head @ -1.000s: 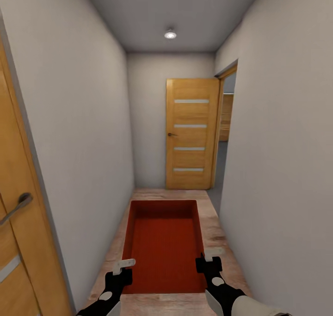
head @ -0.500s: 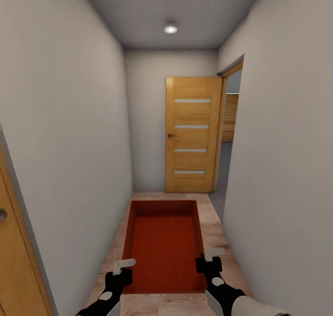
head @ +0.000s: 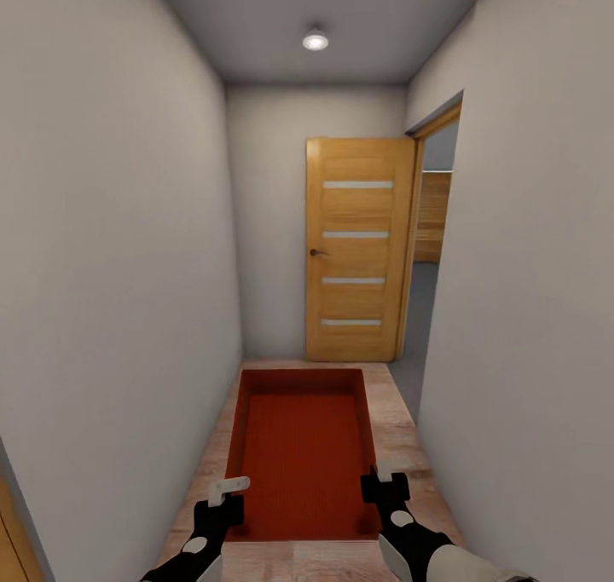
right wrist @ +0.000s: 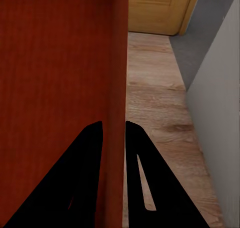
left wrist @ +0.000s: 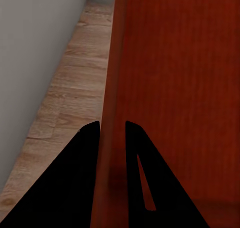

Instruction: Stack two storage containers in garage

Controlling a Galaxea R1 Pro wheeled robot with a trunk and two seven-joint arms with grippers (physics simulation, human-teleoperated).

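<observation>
Both hands are clamped on the red bin (head: 303,446): left hand (head: 223,495) pinching its left wall, right hand (head: 381,480) its right wall, bin out front over the hallway's wood floor (head: 401,446). I'd keep it level and swing wide into the right-hand doorway (head: 431,258) past the open door (head: 358,250).

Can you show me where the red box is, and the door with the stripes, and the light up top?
storage container (head: 300,450): head view, on its ribbed inside bottom.
wooden door (head: 358,254): head view, middle of the panel.
ceiling light (head: 315,42): head view, on the lamp.
</observation>
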